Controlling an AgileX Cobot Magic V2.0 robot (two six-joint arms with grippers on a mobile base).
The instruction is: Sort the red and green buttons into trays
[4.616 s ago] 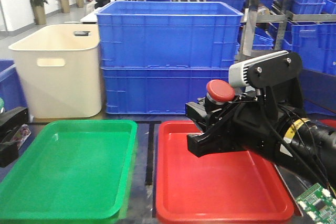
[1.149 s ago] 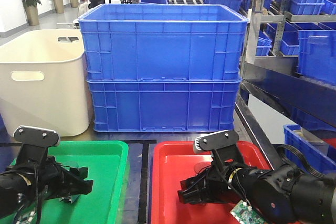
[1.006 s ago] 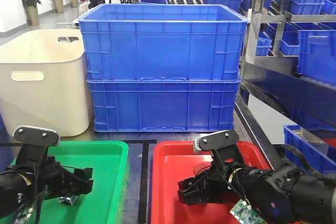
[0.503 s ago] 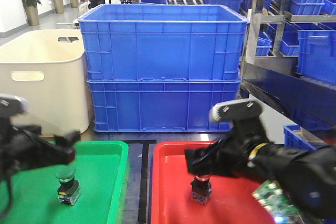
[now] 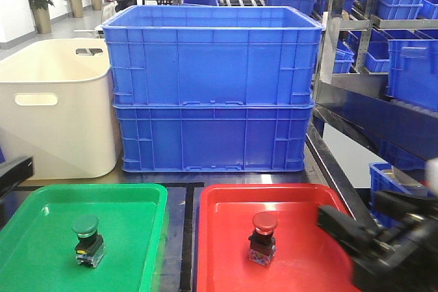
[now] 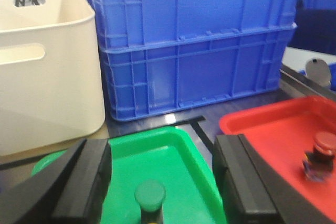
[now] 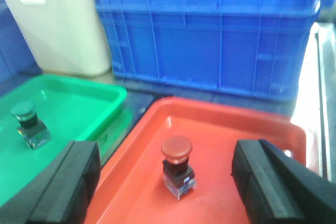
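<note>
The green button (image 5: 85,236) stands upright in the green tray (image 5: 89,193). The red button (image 5: 263,237) stands upright in the red tray (image 5: 226,268). In the left wrist view my left gripper (image 6: 160,153) is open and empty, and the green button (image 6: 150,199) stands low between its fingers (image 6: 84,182), untouched. In the right wrist view my right gripper (image 7: 167,150) is open and empty, drawn back from the red button (image 7: 177,167), which stands apart from both fingers (image 7: 65,184). In the front view the right gripper (image 5: 349,234) is blurred at the lower right.
Two stacked blue crates (image 5: 212,87) stand behind the trays, with a cream tub (image 5: 51,100) to their left. Metal shelving with more blue crates (image 5: 404,46) rises on the right. A dark strip of table (image 5: 186,237) separates the two trays.
Both grippers were low in the trays on the buttons a second ago. They have since opened, let go and drawn back toward the camera. Each button now stands alone in its tray.
</note>
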